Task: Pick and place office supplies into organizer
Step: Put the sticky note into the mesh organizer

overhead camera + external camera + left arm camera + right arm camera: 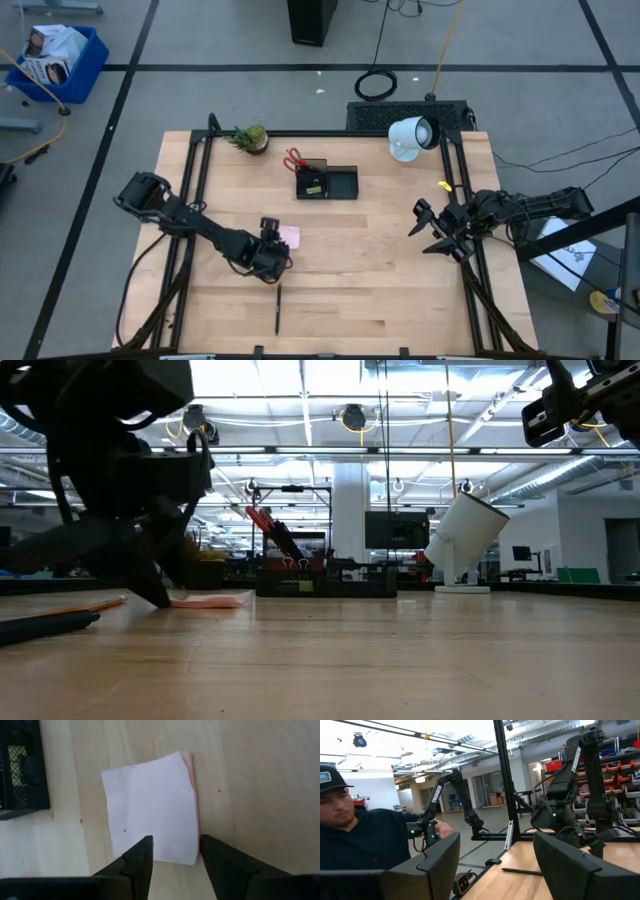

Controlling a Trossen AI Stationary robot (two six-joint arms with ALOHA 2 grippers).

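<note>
Fingers (135, 865) of my left tool (175, 857) stand apart, straddling the near edge of the pink sticky-note pad (150, 810), which lies flat on the desk (400, 280). I can't tell whether they touch it. The organizer (327, 182) sits well beyond, scissors (293, 159) standing in its cup; its other contents are too small to name. My right tool (432, 228) hangs open by the desk's right edge, holding nothing. A black pen (277, 309) lies near the left arm.

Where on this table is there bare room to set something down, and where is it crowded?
Free: the wood between the organizer and the right claw, and the near strip right of the pen. Crowded: around the left claw at the sticky-note pad.
</note>
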